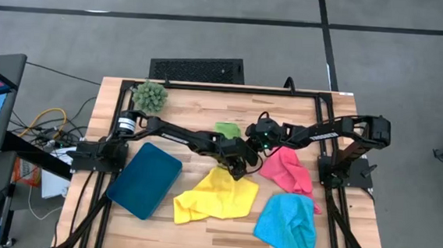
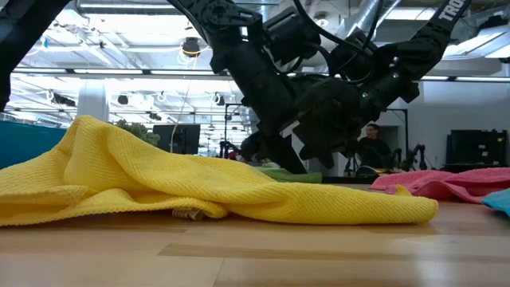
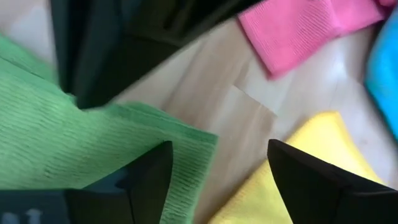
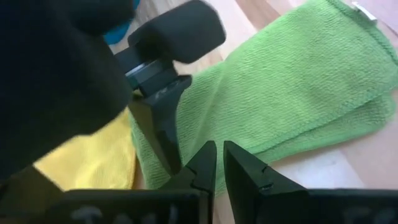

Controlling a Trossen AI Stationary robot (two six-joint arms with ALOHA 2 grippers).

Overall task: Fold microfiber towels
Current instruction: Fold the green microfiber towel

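Observation:
A folded green towel (image 1: 227, 130) (image 4: 298, 87) lies flat on the wooden table (image 1: 207, 107) near its middle. My left gripper (image 1: 238, 166) (image 3: 217, 180) is open and slants down over the towel's near corner (image 3: 186, 140); one finger is over the cloth and the other over the yellow towel's edge. My right gripper (image 1: 253, 146) (image 4: 219, 158) is shut, leaving only a slit, and points down at the same towel's edge, close to the left fingers. A yellow towel (image 1: 216, 195), a pink towel (image 1: 287, 169) and a light blue towel (image 1: 286, 222) lie crumpled nearer the front. My left gripper stands open over the green towel's corner (image 3: 186, 140). One finger (image 3: 152, 180) overlaps the cloth, but I cannot tell whether it touches it. My right gripper's shut fingertips (image 4: 205, 162) are at the towel's edge (image 4: 186, 168). Whether they rest on the cloth cannot be told.
A dark teal tray (image 1: 144, 179) lies at the front left. A spiky green plant ball (image 1: 150, 95) sits at the far left corner. The two arms crowd the table's middle. Bare wood shows along the far edge and the front edge (image 1: 198, 236).

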